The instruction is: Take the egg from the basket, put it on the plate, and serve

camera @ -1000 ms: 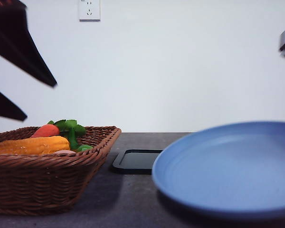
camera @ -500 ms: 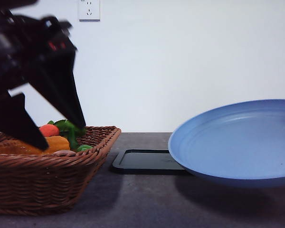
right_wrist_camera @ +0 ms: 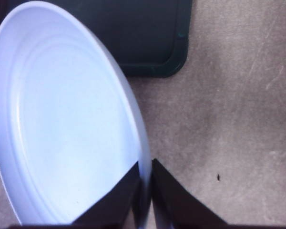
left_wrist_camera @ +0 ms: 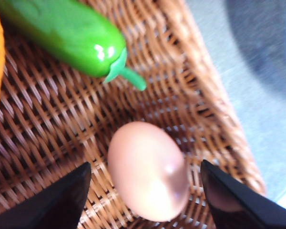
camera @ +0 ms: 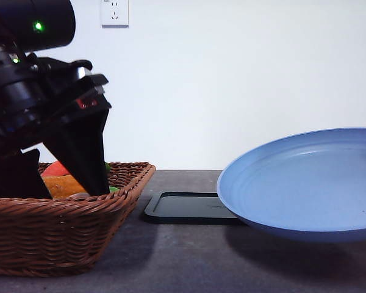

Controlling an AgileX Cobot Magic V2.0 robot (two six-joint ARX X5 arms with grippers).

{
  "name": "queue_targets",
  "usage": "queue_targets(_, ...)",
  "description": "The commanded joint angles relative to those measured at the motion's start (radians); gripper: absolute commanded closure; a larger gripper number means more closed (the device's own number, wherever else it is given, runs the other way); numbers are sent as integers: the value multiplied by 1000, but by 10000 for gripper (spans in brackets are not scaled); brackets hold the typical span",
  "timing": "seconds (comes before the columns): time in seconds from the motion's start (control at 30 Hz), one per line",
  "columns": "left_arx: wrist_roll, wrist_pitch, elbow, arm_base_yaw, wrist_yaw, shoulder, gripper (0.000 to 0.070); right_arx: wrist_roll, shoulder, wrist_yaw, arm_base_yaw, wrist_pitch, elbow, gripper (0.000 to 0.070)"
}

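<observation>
— What do we see at the left of the front view?
— Our left hand (camera: pixel 46 186) reaching into the basket (camera: pixel 61 226).
— Left wrist view?
— Its fingers (left_wrist_camera: pixel 57 202) spread wide around the egg (left_wrist_camera: pixel 148 171).
— Right wrist view?
— Our right hand (right_wrist_camera: pixel 145 193) pinching the plate (right_wrist_camera: pixel 62 114) rim.

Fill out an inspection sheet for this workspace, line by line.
Surface: dark grey table, a black tray lying on it.
Job's things: egg on the floor of the wicker basket; blue plate held tilted above the table.
Clutter: green vegetable and orange produce in the basket.
Grippers: left gripper open, fingers either side of the egg, not touching; right gripper shut on the plate's rim.
Cables: nothing seen.
Surroundings: white wall, outlet.
</observation>
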Motion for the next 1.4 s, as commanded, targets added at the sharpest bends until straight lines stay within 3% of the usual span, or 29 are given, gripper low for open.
queue_targets(0.0, 15, 4, 17, -9, -1, 25, 289, -6, 5, -4, 2, 8, 8, 700)
queue_targets(0.13, 17, -3, 17, -9, -1, 39, 321, -8, 5, -4, 2, 8, 8, 700)
queue_targets(0.3, 23, -16, 17, -9, -1, 39, 472, -8, 5, -4, 2, 9, 8, 700)
queue_targets(0.4, 36, -13, 17, -9, -1, 39, 516, -8, 5, -4, 2, 12, 8, 700)
queue_targets(0.63, 46, -48, 58, -8, 0, 38, 517, -8, 5, -4, 2, 14, 8, 700)
queue_targets(0.9, 94, -231, 223, -9, 7, 36, 517, -3, 7, -15, 3, 14, 8, 700)
queue_targets(1.0, 93, -263, 295, -19, 98, 36, 517, 11, 8, -36, 3, 18, 8, 700)
queue_targets(1.13, 90, -206, 356, -67, 227, 36, 515, 19, 8, -94, 3, 27, 8, 700)
queue_targets(1.37, 90, -41, 369, -225, 205, 37, 511, 36, 9, -200, 3, 14, 8, 700)
